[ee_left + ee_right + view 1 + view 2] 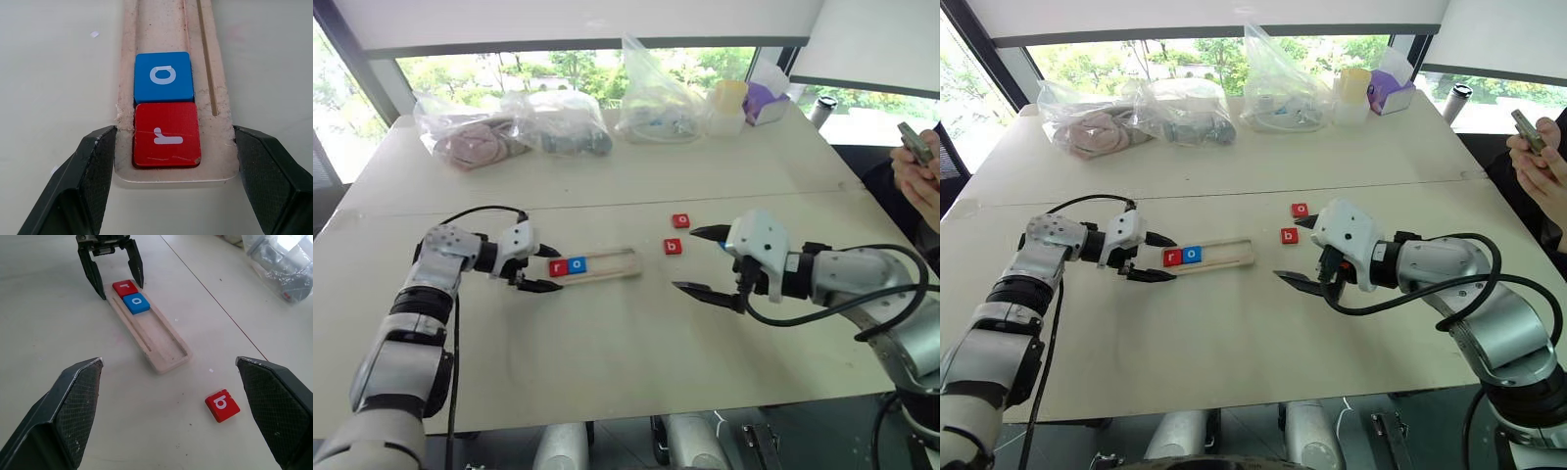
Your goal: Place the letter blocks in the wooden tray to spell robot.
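hold: wooden tray [617, 262] is being clamped across its near end by left gripper [546, 267]; r block [557, 266] and blue o block [577, 263] are seated | next: b block [674, 246], on the table beyond the tray's far end, is being faced by right gripper [685, 259], fingers wide apart | care: b is best taken squarely by its edges

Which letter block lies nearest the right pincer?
The red b block, loose on the table close before the right pincer. The red o block lies farther; r and blue o sit in the wooden tray.

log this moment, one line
tray: r, blue o in | left fingers: shut on tray end | right fingers: open | loose: b, red o
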`<state>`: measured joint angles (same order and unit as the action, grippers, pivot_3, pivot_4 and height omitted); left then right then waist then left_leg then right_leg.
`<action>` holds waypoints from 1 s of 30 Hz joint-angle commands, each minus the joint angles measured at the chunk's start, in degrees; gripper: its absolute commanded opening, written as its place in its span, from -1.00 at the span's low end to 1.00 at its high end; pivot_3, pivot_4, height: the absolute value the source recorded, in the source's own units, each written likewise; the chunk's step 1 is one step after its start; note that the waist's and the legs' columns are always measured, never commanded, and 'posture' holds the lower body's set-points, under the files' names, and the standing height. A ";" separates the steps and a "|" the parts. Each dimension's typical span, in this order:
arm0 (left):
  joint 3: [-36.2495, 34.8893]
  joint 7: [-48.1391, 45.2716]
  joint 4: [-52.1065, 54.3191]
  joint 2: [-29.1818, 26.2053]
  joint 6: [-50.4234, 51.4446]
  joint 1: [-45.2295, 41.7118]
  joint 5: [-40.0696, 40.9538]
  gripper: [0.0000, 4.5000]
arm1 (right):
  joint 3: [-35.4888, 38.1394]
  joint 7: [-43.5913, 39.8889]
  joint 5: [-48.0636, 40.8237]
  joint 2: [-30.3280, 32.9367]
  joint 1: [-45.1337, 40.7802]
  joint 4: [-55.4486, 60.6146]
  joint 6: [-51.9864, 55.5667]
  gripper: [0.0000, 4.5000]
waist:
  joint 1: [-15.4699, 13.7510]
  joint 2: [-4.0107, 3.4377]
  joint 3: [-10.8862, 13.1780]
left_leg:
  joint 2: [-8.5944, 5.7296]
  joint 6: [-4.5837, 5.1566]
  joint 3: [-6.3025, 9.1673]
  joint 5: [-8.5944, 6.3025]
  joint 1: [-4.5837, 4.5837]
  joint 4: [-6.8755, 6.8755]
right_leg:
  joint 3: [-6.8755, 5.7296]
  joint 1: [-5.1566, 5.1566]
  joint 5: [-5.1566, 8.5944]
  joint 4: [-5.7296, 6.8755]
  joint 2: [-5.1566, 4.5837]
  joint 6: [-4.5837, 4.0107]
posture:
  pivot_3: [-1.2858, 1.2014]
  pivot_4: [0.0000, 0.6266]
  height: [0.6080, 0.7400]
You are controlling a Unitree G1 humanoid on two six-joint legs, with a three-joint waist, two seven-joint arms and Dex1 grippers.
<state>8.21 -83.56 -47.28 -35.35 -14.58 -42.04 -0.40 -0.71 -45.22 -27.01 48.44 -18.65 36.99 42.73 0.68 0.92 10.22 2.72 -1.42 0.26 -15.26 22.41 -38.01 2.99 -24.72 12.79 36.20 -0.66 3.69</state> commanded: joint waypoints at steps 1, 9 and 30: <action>3.17 -0.81 6.84 1.04 3.42 3.72 -0.64 0.38 | 0.63 0.73 0.30 -0.04 -0.88 1.58 -0.77 1.00 | -0.02 0.00 0.00 | 0.00 0.01 0.00 -0.01 0.00 0.01 | 0.00 0.00 0.01 0.00 0.00 0.01 | 0.03 -0.52 1.00; 5.55 4.49 24.77 1.17 14.34 9.87 -2.40 0.38 | 1.01 1.61 0.33 -0.24 0.52 2.35 -0.72 1.00 | -0.04 0.00 0.01 | 0.00 0.03 0.01 -0.02 0.00 0.02 | 0.00 0.00 0.03 -0.01 0.00 0.05 | 0.03 -0.52 1.00; 12.93 13.44 59.45 -1.14 36.51 25.96 -2.25 0.38 | 0.96 3.96 -0.43 -0.77 2.25 4.82 0.90 1.00 | 0.05 0.01 0.01 | 0.00 0.10 0.02 -0.08 -0.01 0.08 | 0.02 0.00 0.20 -0.18 -0.03 0.29 | 0.03 -0.52 1.00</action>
<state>16.28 -69.24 12.01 -35.98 21.67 -18.26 -1.91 -0.89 -41.58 -26.84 47.77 -16.17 39.86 43.57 0.73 0.93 10.23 2.72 -1.31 0.28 -15.35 22.40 -37.92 3.02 -24.73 13.00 36.00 -0.69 3.98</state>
